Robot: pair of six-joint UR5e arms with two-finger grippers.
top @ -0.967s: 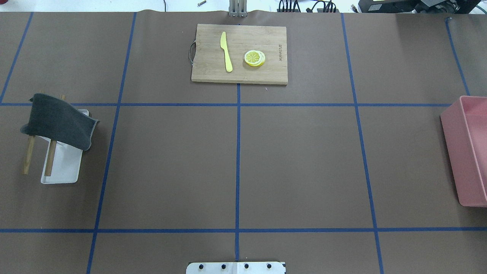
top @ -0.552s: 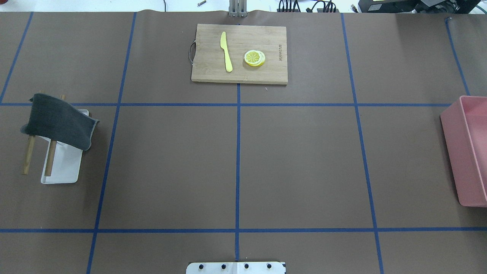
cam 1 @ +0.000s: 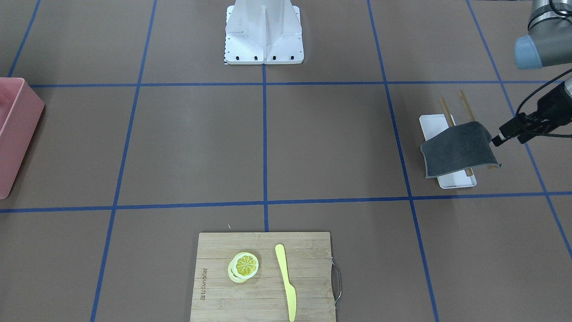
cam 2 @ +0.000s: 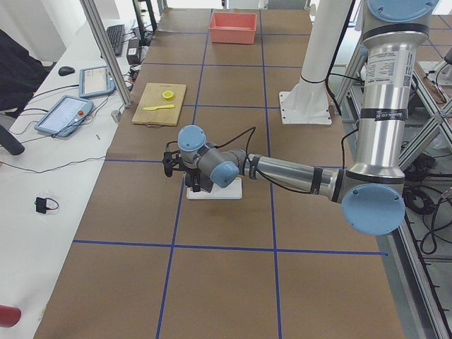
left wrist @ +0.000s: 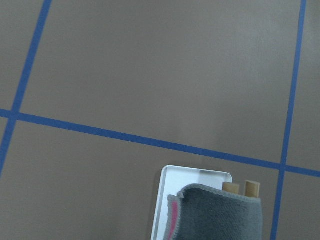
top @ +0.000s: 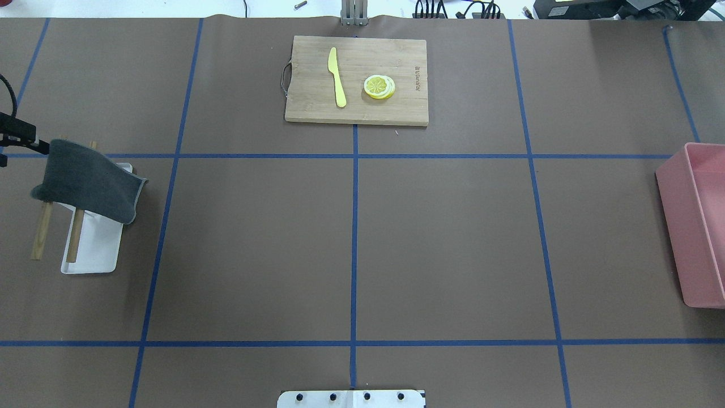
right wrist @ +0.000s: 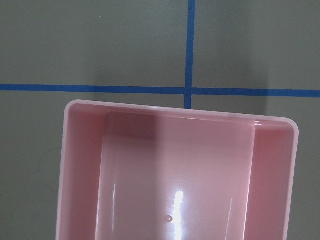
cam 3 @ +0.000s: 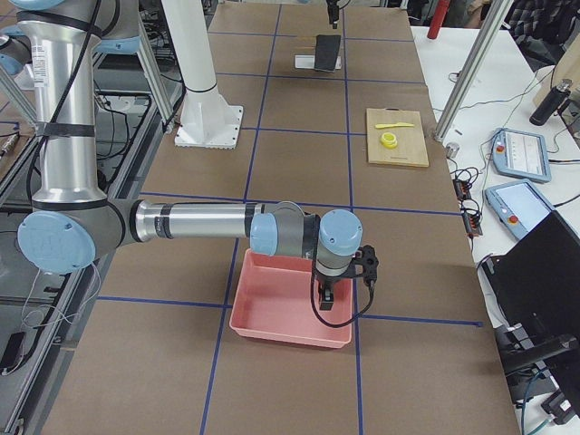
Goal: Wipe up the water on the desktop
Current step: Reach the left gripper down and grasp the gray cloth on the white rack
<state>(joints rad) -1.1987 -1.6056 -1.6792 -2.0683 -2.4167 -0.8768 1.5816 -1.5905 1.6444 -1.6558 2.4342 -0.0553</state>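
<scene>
Blue-gridded brown desktop (top: 255, 255), grey cloth (top: 85, 181), pink bin (top: 677, 226).

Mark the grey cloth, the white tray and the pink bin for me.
grey cloth (top: 85, 181): overhead view, middle of its draped top.
white tray (top: 96, 249): overhead view, bare floor clear of the cloth.
pink bin (top: 682, 226): overhead view, side wall facing the table's middle.

The left gripper (top: 41, 147) is now in the overhead view, coming in at that view's left edge; neither earlier picture shows any part of the arm there. Its black tip lies at the far left corner of the grey cloth (top: 85, 181). Contact with the cloth cannot be confirmed. A black cable (top: 8, 90) on the arm also shows above the gripper.
</scene>
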